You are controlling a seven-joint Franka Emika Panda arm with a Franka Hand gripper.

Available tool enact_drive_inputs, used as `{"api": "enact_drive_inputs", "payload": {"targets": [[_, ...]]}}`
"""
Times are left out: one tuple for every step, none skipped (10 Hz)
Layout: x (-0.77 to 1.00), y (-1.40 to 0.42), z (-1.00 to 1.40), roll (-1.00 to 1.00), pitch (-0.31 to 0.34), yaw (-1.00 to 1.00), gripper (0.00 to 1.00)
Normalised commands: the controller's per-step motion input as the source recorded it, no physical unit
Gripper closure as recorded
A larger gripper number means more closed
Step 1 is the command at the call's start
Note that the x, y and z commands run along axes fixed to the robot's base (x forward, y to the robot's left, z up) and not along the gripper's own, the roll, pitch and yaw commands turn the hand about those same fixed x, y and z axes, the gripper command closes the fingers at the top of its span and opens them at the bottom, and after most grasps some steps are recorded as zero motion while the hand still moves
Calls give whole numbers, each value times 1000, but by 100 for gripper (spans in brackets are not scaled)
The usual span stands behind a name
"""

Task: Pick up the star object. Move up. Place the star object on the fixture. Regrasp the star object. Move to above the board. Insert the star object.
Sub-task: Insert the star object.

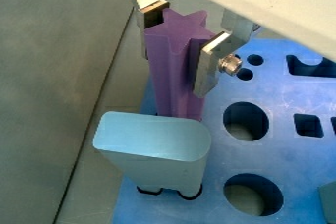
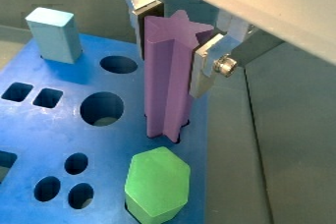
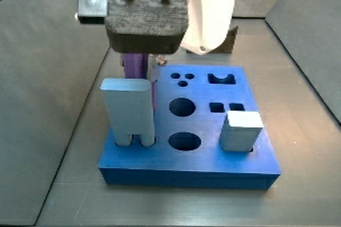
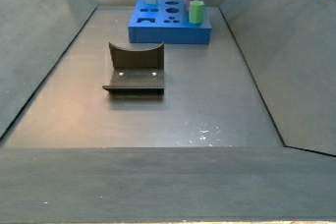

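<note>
The purple star object [image 1: 171, 71] stands upright between my gripper's [image 1: 182, 37] silver fingers, one plate on each side of its star-shaped top. In a wrist view its lower end [image 2: 163, 130] sits at a hole near the edge of the blue board [image 2: 53, 140]. Both side views show the star object [image 3: 134, 68] rising from the board [image 3: 200, 161] under the gripper. The dark fixture [image 4: 136, 68] stands bare on the floor, well in front of the board [image 4: 168, 33].
A green hexagonal peg [image 2: 157, 184] stands in the board right beside the star object. A tall pale block [image 1: 153, 147] stands on its other side, and a shorter pale block [image 3: 244, 129] sits at a board corner. Grey walls enclose the floor [image 4: 171, 120].
</note>
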Motion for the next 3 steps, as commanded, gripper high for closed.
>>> {"api": "enact_drive_inputs", "payload": {"targets": [[0, 6, -46, -66, -40, 0, 100], [0, 23, -46, -53, -24, 0, 100], [0, 0, 0, -10, -3, 0, 100]]}}
